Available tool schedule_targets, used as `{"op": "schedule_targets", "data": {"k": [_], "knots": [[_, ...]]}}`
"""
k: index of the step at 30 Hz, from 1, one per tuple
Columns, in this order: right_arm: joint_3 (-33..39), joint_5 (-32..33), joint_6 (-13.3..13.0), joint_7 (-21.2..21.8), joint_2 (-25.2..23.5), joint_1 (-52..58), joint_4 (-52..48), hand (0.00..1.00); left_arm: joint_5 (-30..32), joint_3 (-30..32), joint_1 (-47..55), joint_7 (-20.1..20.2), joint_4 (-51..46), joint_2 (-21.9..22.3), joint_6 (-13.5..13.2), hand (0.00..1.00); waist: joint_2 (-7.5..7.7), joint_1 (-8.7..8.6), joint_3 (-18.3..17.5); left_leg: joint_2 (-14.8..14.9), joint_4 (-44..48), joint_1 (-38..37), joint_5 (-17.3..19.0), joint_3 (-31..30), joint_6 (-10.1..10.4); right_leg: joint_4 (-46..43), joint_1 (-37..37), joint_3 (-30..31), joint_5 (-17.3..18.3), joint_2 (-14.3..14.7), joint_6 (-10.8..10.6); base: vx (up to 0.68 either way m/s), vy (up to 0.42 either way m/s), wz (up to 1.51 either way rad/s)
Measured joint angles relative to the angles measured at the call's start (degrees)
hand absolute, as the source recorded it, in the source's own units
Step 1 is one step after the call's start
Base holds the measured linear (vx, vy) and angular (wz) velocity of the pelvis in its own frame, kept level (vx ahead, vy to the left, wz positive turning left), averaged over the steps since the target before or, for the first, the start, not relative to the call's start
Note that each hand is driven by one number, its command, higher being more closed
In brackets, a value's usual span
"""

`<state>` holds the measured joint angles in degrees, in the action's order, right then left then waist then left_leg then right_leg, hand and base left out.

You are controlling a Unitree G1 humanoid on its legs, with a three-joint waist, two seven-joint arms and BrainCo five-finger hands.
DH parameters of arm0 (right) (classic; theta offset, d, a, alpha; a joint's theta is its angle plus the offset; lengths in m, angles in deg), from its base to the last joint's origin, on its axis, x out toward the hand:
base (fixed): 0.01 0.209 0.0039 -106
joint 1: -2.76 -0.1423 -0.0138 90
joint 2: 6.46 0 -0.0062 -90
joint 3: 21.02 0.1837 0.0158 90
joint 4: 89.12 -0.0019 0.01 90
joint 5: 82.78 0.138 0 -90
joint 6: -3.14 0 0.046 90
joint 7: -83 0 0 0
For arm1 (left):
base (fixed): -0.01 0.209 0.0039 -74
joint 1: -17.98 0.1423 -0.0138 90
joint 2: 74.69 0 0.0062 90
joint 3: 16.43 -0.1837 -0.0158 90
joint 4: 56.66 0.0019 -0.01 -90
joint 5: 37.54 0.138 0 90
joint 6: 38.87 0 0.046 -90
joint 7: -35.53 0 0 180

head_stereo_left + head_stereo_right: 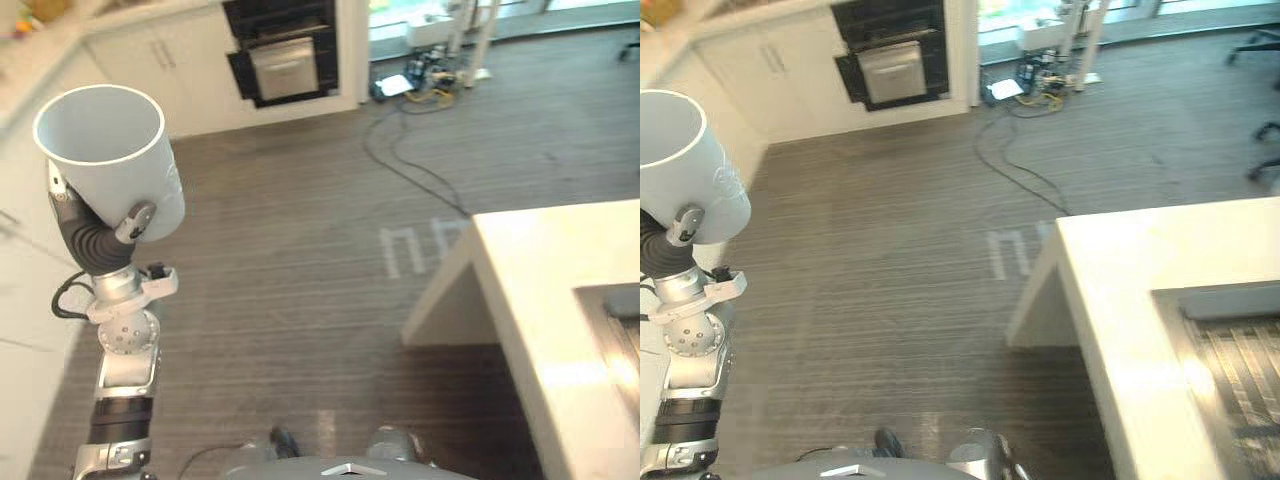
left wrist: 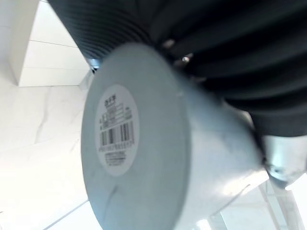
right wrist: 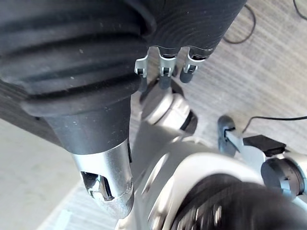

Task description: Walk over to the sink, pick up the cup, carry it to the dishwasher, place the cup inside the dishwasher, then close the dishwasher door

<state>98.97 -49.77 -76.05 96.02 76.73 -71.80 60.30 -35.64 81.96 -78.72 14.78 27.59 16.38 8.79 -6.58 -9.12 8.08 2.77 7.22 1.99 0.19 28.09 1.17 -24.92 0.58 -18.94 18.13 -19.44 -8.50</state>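
The white cup (image 1: 110,155) is riding upright in the left hand (image 1: 135,222)'s grip, upper left: the carrying step. Next comes walking to what is probably the open dishwasher (image 1: 285,55), top centre. The right hand (image 3: 110,172) is open and empty.

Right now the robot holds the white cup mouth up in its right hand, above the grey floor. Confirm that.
Wrong hand. The cup is held mouth up in the left hand, not the right hand, above the grey floor. The left eye view shows it on the left arm; the left wrist view shows its labelled base.
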Motion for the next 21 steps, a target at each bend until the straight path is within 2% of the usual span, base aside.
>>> {"op": "schedule_targets", "data": {"k": [1,2,4,6,9,10,11,13,15,16,17,19,20,21], "knots": [[-0.01,-1.6,-0.4,0.64,0.43,-0.09,0.15,0.0,-0.8,-0.76,0.21,0.22,-0.05,0.05,0.31,1.0,-1.3,0.52,-0.66,-1.43,-2.58,-0.14,-1.41,-0.28,-0.74,0.48,0.48,-0.33,-0.63,-0.63,-0.76,-0.02,0.104,0.35],[0.48,-2.38,-1.63,0.99,0.3,-0.33,0.09,0.0,-1.9,-1.86,0.09,0.77,-0.37,0.02,1.07,1.0,-1.72,0.6,-0.77,-2.41,-5.63,-0.44,-3.4,-1.21,-0.65,1.23,0.58,-1.01,-1.44,-0.69,-1.09,-0.02,0.102,0.24],[0.13,-4.47,-2.9,1.79,0.29,-0.41,-0.19,0.0,-2.43,-3.79,-0.04,1.75,-0.36,0.07,2.22,1.0,-1.48,0.62,-0.83,-2.64,-10.32,-1.25,-6.16,-1.79,-0.79,3.31,0.35,-2.22,-2.96,0.37,-0.72,-0.05,0.055,0.15],[-0.44,-5.4,-3.37,1.74,0.03,-1.07,-0.2,0.0,-4.18,-5.32,-0.03,3.21,-0.29,0.11,3.99,1.0,-0.46,0.9,-0.4,-2.09,-11.7,-1.15,-7.3,-2.75,-0.63,5.85,-0.7,-2.43,-4.91,1.9,-0.25,-0.02,0.012,0.04],[-0.74,-4.95,-3.54,1.8,-0.47,-2.25,-0.55,0.0,-7.04,-6.57,0.1,5.12,0.26,-0.18,6.57,1.0,2.62,1.11,0.54,-1.69,-11.71,-2.48,-7.54,-4.15,-0.73,9.53,-3.87,-2.01,-7.31,3.59,1.14,0.0,0.015,0.08],[-0.7,-3.99,-3.95,1.96,-1.49,-2.11,-0.5,0.0,-7.56,-7.34,0.19,5.15,0.57,-0.21,6.94,1.0,3.29,1.14,0.16,-1.8,-11.71,-2.03,-7.6,-5.19,-0.84,9.42,-3.62,0.61,-7.95,4.21,2.17,-0.01,0.081,0.48],[-0.56,-3.86,-4.79,1.97,-1.84,-1.92,-0.53,0.0,-7.98,-9.66,0.04,5.12,1.08,-0.24,7.15,1.0,3.64,0.87,0.06,-1.71,-11.71,-1.45,-7.66,-7.62,-1.35,9.21,-3.6,5.53,-8.91,5.46,4.25,0.01,0.095,0.88],[-1.31,-3.41,-4.81,1.98,-2.65,-1.14,-1.28,0.0,-7.95,-12.54,-0.65,5.69,3.39,-0.43,7.41,1.0,3.96,0.77,0.11,-1.7,-11.74,-0.96,-7.83,-11.05,-2.59,6.89,-3.22,9.45,-9.44,6.25,5.14,0.01,0.069,0.9],[-3.4,-1.82,-4.07,4.05,-4.62,-0.45,-2.23,0.0,-8.04,-13.06,-0.26,5.11,6.41,-0.77,8.39,1.0,4.74,1.66,-0.3,-1.99,-11.9,-0.85,-7.79,-12.97,-2.93,7.81,-3.85,11.2,-8.45,7.01,6.23,0.0,0.021,0.5],[-4.35,-1.83,-3.95,4.32,-4.85,-0.54,-2.24,0.0,-8.06,-12.96,-0.24,4.6,7.0,-0.81,8.59,1.0,5.16,1.89,-0.53,-2.18,-12.06,-0.78,-7.87,-13.24,-3.05,8.48,-4.32,11.26,-8.1,6.98,6.25,-0.03,-0.019,0.25],[-5.59,-2.18,-3.34,3.86,-5.04,-1.01,-2.1,0.0,-8.04,-12.94,-0.19,3.58,7.49,-0.91,8.87,1.0,6.25,2.38,-0.98,-2.44,-12.1,-0.64,-8.09,-13.55,-2.94,10.02,-5.08,12.07,-7.54,7.04,6.09,-0.06,-0.049,0.13],[-5.92,-2.66,-2.83,3.94,-4.67,-1.03,-1.96,0.0,-7.93,-12.99,-0.15,2.96,7.46,-0.96,8.92,1.0,6.89,2.78,-1.1,-2.76,-12.14,-0.04,-8.68,-13.86,-2.91,12.31,-5.85,12.09,-6.12,7.02,5.64,-0.08,-0.081,0.04],[-7.16,-3.3,-2.68,3.89,-4.31,-1.31,-1.95,0.0,-7.67,-13.08,-0.18,2.24,7.46,-0.94,9.35,1.0,7.14,2.68,-0.96,-3.04,-12.17,0.19,-9.14,-13.89,-2.9,14.03,-6.54,12.09,-4.46,6.82,4.33,-0.12,-0.122,-0.01],[-7.37,-3.69,-2.31,3.9,-3.86,-1.6,-1.97,0.0,-7.19,-13.49,-0.15,1.92,7.47,-0.66,10.19,1.0,6.68,2.37,-0.69,-2.78,-12.21,0.16,-9.64,-14.08,-2.57,14.14,-6.6,11.91,-4.61,7.15,2.34,-0.09,-0.086,0.0]]}}
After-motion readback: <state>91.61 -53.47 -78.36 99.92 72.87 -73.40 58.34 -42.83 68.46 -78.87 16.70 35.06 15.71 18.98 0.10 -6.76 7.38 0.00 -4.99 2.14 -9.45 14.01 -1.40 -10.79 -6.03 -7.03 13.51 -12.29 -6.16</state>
